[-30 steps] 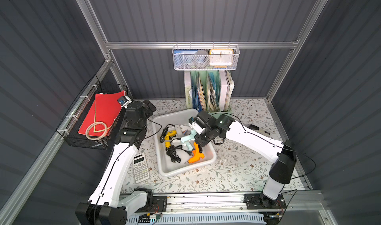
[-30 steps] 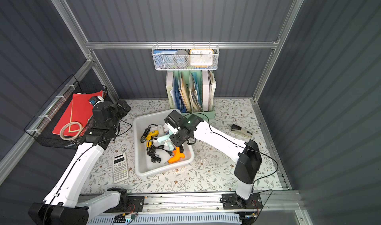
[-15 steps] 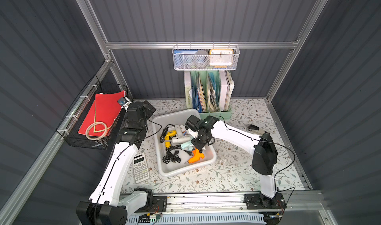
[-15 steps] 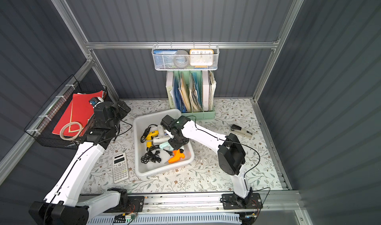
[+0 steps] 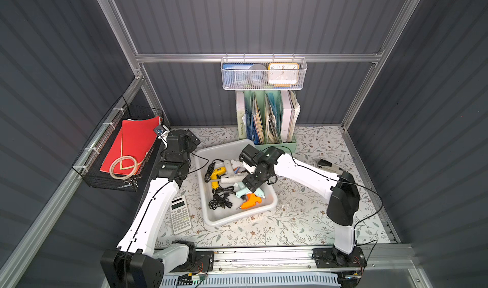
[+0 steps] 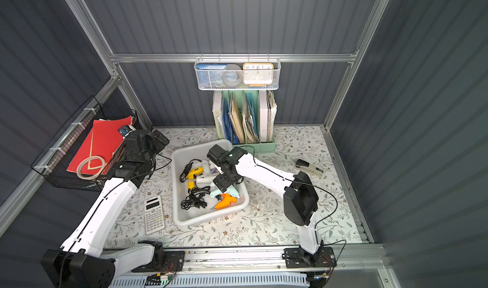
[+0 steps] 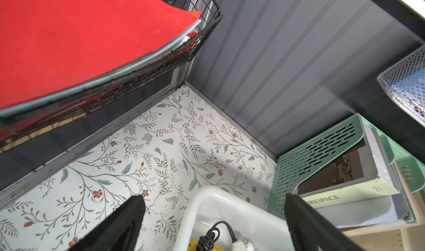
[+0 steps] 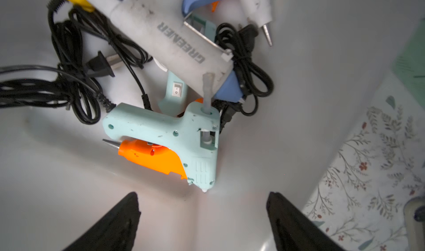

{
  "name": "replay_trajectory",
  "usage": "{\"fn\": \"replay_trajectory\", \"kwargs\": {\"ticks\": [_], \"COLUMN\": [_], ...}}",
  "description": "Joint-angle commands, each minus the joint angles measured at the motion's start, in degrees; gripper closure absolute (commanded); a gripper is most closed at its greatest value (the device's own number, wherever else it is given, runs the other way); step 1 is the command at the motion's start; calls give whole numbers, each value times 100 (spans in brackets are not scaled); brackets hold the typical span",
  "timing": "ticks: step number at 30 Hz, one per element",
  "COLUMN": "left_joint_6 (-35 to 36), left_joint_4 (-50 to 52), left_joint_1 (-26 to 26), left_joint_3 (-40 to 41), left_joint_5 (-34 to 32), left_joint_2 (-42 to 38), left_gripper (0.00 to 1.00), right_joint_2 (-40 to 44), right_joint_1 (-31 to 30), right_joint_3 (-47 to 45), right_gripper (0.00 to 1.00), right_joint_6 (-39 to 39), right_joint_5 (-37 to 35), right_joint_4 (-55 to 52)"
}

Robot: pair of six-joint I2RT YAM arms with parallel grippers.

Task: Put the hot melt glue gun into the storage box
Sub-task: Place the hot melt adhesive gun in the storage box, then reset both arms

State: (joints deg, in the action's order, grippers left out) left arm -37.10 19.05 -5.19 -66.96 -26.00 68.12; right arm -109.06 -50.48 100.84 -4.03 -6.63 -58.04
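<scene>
The right gripper [image 8: 204, 199] hangs over the large shallow white plastic storage box [image 5: 237, 216], its jaws spread wide with nothing between them. Just ahead of its fingertips lies the pale teal hot melt glue gun [image 8: 161, 125], a glue stick poking from its back. It is free of the jaws and rests inside the box, partly on top of an orange glue gun [image 8: 151, 156]. I take this for the task's gun, already where it belongs; the wide jaws suit letting go, not holding.

Farther ahead of the gripper a white glue gun with grey lettering [image 8: 170, 38] lies across a tangle of black power cords [image 8: 69, 54]. That heap fills the far half of the box, so the near corner under the jaws is the bare room left, and the teal gun sits in it, close to the box wall.

To one side of the right gripper the rim drops away to the floral table cover [image 8: 368, 157]. Straight up looks like the clearest way out, since the cords could snag a finger that sweeps low.

The left gripper [image 7: 213, 197] is also wide and empty. It is poised outside the box, beside a corner of the rim, with the black wire basket [image 7: 202, 38] on one side and the mint-green slotted file holder [image 7: 317, 146] on the other. It is well apart from the guns and out of the right arm's way.
</scene>
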Motion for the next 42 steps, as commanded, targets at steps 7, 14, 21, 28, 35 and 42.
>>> {"fn": "replay_trajectory", "kwargs": {"ticks": [7, 14, 21, 28, 35, 42], "left_joint_6": [28, 129, 108, -114, 561, 1701], "left_joint_4": [-105, -559, -1290, -1790, -3977, -6663], "left_joint_1": [44, 45, 51, 226, 518, 844], "left_joint_3": [350, 802, 1438, 2002, 3330, 4473], "left_joint_5": [-444, -845, -1410, -2239, -1587, -767], "left_joint_2": [-304, -412, -420, -187, -23, 546], "left_gripper": [0, 0, 0, 0, 0, 0], "right_joint_2": [1960, 4141, 5589, 6085, 5463, 4333], "right_joint_1": [1075, 2468, 4019, 4786, 5087, 5394], "right_joint_3": [-1168, -3333, -5228, -6691, -7847, -8405], "right_gripper": [1, 1, 1, 1, 1, 1], "right_joint_6": [-837, -1641, -2145, -2020, -1224, -1031], "right_joint_5": [-946, -1651, -2008, -2621, -2636, -2075], "right_joint_4": [958, 2204, 3090, 4727, 7154, 9066]}}
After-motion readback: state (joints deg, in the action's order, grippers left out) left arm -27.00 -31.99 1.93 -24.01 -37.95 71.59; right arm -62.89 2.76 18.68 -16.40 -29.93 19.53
